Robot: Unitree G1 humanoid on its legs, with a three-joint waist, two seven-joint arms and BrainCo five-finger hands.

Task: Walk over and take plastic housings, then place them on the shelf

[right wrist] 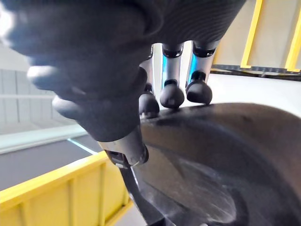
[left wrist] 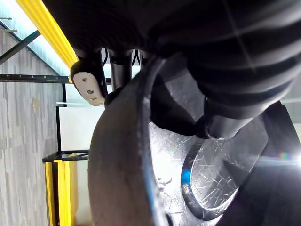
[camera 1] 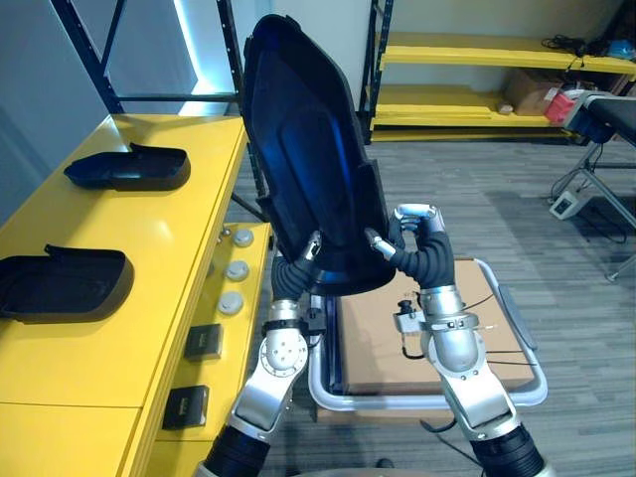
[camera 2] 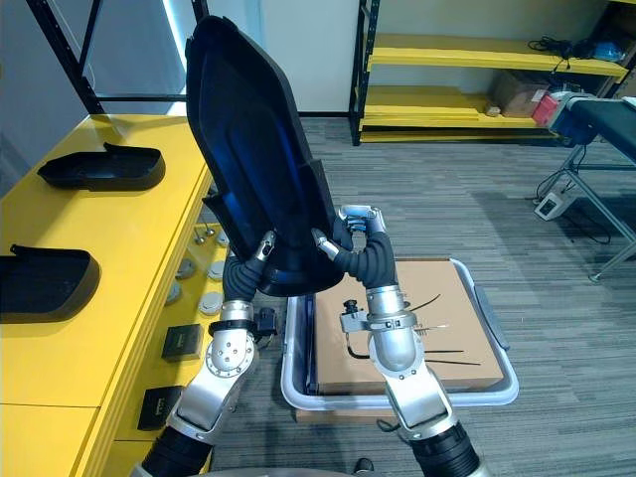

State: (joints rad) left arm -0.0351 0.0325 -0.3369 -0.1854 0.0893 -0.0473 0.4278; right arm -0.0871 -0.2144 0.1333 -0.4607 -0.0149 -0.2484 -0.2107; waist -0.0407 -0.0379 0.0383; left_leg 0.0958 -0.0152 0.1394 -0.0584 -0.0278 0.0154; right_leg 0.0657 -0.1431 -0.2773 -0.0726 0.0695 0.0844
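Your left robot hand [camera 1: 293, 273] and right robot hand [camera 1: 422, 248] pinched the plastic housing [camera 1: 308, 139] at its lower end, upright, probably so it cleared the yellow shelf [camera 1: 149, 229].

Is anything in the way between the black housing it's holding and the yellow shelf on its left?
Nothing visible. The held housing, gripped by the left robot hand and right robot hand, stands upright beside the yellow shelf; a far housing and a near housing lie on it, with bare surface between them.
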